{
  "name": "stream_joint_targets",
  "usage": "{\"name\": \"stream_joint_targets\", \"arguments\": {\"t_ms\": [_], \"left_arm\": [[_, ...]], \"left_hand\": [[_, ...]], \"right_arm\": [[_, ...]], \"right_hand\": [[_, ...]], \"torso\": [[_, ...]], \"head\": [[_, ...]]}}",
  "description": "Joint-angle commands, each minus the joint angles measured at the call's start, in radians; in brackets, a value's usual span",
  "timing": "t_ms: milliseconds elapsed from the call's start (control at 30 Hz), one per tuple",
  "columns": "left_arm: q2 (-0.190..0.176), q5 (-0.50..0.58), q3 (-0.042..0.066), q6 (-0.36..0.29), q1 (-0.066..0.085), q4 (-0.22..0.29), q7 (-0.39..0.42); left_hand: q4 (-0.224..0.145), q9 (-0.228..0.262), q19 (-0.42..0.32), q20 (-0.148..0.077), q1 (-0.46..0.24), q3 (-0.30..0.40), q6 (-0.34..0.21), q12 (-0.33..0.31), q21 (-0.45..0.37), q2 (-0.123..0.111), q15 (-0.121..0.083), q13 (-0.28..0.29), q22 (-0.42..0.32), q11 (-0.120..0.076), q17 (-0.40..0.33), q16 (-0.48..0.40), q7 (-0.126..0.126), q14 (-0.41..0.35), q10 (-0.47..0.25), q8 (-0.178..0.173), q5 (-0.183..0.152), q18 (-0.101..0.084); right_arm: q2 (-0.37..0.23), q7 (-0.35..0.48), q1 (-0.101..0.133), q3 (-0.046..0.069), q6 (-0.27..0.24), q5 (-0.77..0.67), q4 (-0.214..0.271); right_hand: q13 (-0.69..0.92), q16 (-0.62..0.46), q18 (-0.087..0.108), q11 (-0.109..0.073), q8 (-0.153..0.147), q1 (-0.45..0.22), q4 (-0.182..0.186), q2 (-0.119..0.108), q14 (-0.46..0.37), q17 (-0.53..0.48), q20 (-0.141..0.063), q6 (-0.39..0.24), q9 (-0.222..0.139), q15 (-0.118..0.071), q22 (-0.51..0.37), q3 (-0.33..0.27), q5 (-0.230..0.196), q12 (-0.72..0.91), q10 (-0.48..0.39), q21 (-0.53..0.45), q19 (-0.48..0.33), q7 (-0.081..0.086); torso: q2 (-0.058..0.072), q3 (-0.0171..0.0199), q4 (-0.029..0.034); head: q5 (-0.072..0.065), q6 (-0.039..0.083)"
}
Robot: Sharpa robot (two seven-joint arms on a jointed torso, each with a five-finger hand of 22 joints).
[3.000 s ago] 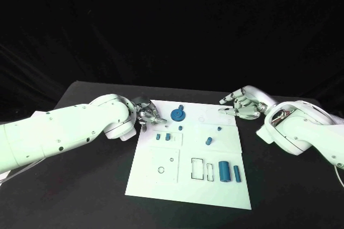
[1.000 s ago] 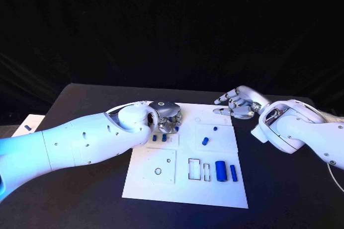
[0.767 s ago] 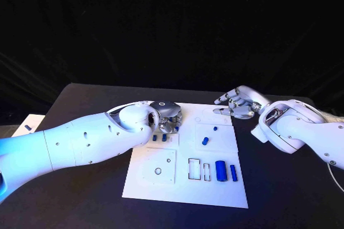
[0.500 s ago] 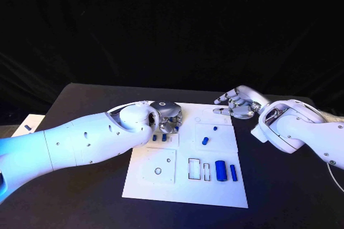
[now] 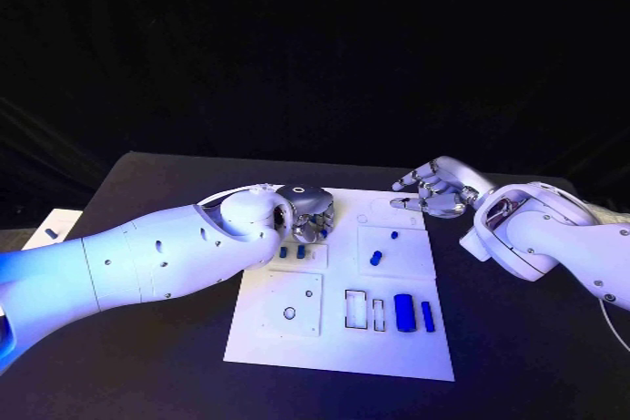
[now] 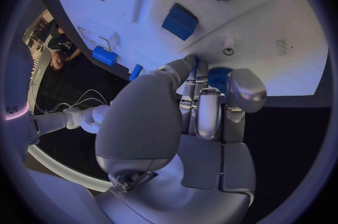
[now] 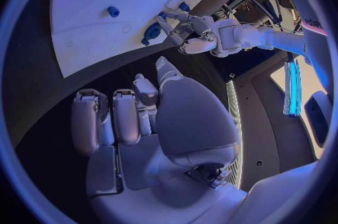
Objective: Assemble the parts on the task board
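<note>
- Since three seconds ago, left silver hand point(image 5: 309, 216) has moved over white rectangular task board point(image 5: 344, 343), fingers closed round small blue peg beside gear-shaped part point(image 6: 219, 76) at its far-left corner.
- Right silver hand point(image 5: 437, 191) hovers beyond the far-right corner, fingers loosely apart, holding nothing.

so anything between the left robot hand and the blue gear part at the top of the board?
Nothing visible. The left robot hand is already at the blue gear on the task board, its fingers closing around the small blue peg beside it.
</note>
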Motion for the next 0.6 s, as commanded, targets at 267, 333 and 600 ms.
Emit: {"name": "stream_joint_targets", "arguments": {"t_ms": [267,333,600], "left_arm": [[0.0,0.012,-0.002,0.013,-0.006,0.001,0.009],[-0.002,0.015,-0.001,0.001,-0.007,0.003,0.011],[-0.021,0.035,0.005,-0.055,-0.009,0.023,0.016]], "left_hand": [[-0.027,-0.002,0.028,0.0,-0.017,0.033,0.013,-0.02,0.009,0.006,0.007,-0.003,0.007,0.004,-0.005,0.007,0.004,0.05,0.016,-0.015,-0.001,-0.008],[-0.028,-0.003,0.028,0.001,-0.019,0.034,0.013,-0.022,0.009,0.005,0.007,-0.003,0.007,0.005,-0.005,0.007,0.005,0.05,0.016,-0.016,-0.001,-0.008],[-0.034,-0.006,0.027,0.004,-0.041,0.04,0.013,-0.027,0.009,-0.004,0.012,-0.008,0.008,0.01,-0.009,0.009,0.009,0.049,0.012,-0.026,-0.003,-0.008]], "right_arm": [[0.001,0.003,0.0,0.0,0.008,-0.006,0.001],[0.001,0.003,0.0,0.0,0.008,-0.006,0.001],[0.003,0.004,0.0,0.0,0.009,-0.006,-0.002]], "right_hand": [[0.001,-0.005,0.009,-0.005,0.001,-0.001,0.002,0.009,0.046,0.001,-0.001,0.007,0.001,-0.005,0.0,-0.006,0.006,0.002,0.003,-0.004,-0.006,-0.002],[0.001,-0.005,0.009,-0.005,0.001,-0.001,0.002,0.009,0.046,0.001,-0.001,0.007,0.001,-0.005,0.0,-0.006,0.006,0.002,0.003,-0.004,-0.006,-0.002],[0.001,-0.005,0.009,-0.005,0.001,-0.001,0.002,0.009,0.046,0.001,-0.001,0.007,0.001,-0.005,0.0,-0.006,0.006,0.002,0.003,-0.004,-0.006,-0.002]], "torso": [[-0.001,-0.0007,0.0003],[-0.001,-0.0008,0.0002],[-0.001,-0.0005,0.0007]], "head": [[-0.001,0.001],[-0.001,0.002],[-0.001,0.007]]}}
